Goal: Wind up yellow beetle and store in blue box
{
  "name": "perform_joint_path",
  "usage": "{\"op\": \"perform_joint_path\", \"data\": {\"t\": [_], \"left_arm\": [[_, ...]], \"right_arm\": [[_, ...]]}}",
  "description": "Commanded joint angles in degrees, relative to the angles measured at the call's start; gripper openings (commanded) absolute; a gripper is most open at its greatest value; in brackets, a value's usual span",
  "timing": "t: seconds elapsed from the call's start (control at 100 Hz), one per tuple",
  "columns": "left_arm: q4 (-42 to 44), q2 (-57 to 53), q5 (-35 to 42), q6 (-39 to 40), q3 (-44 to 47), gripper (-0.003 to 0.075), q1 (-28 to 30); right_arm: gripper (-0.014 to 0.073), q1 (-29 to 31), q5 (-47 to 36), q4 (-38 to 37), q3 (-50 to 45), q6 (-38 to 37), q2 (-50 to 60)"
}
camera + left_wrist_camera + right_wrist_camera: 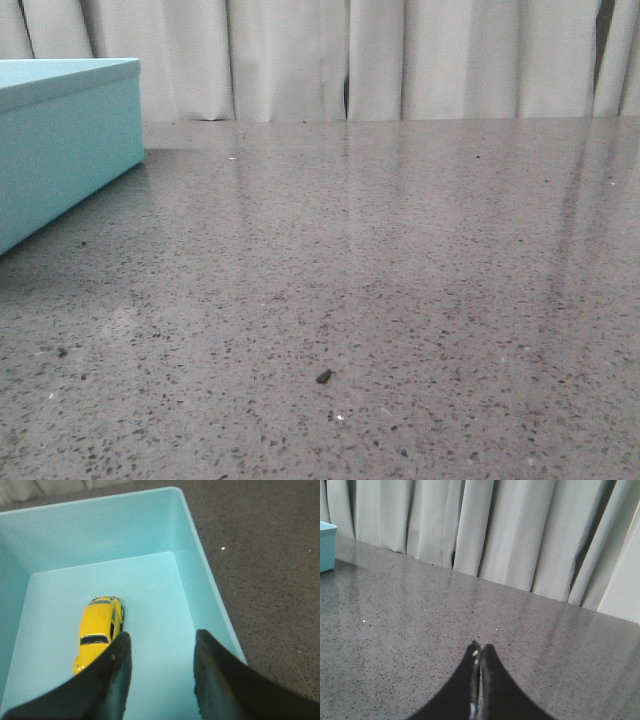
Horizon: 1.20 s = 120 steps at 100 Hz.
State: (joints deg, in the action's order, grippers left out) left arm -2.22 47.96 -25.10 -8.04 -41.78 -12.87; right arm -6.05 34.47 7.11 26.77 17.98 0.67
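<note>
Front view: the blue box (60, 140) stands on the speckled grey bench (380, 300); neither tool shows here.

Left wrist view: the left tool (160, 672) hangs spread open above the box's interior, empty, the yellow beetle (98, 630) lying on the box floor just beside one finger (112, 680).

Right wrist view: the right tool (479, 667) is pressed closed, empty, over bare bench, curtain (520, 535) beyond.

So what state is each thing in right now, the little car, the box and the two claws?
yellow beetle: lying inside the box, released
blue box: open, no lid on it
left gripper: open, empty, above the box
right gripper: shut, empty, over the table
</note>
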Motion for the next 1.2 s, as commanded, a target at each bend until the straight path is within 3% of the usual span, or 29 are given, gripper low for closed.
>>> {"op": "perform_joint_path", "data": {"t": [0.0, 0.14, 0.37, 1.04, 1.19], "left_arm": [[-0.5, -8.8, 9.3, 0.8, 6.6, 0.011, -0.9], [0.0, -20.0, 9.3, 0.8, 14.4, -0.002, -0.2], [0.5, -28.5, 9.3, 0.8, 18.5, -0.0019, -0.1], [1.3, -29.9, 9.4, 0.8, 20.0, -0.0019, -0.1], [2.2, -33.9, 15.3, 0.8, 26.9, -0.0019, -0.1]], "right_arm": [[-0.007, -1.4, -6.7, 0.4, 0.6, 0.2, 1.0], [-0.007, -2.5, -9.9, 0.4, 0.6, 0.2, 1.0], [-0.007, -2.5, -10.6, 0.3, 0.6, 0.2, 1.0], [-0.007, -2.5, -10.6, 0.3, 0.6, 0.2, 1.0], [-0.007, -2.5, -10.6, 0.3, 0.6, 0.2, 1.0]]}}
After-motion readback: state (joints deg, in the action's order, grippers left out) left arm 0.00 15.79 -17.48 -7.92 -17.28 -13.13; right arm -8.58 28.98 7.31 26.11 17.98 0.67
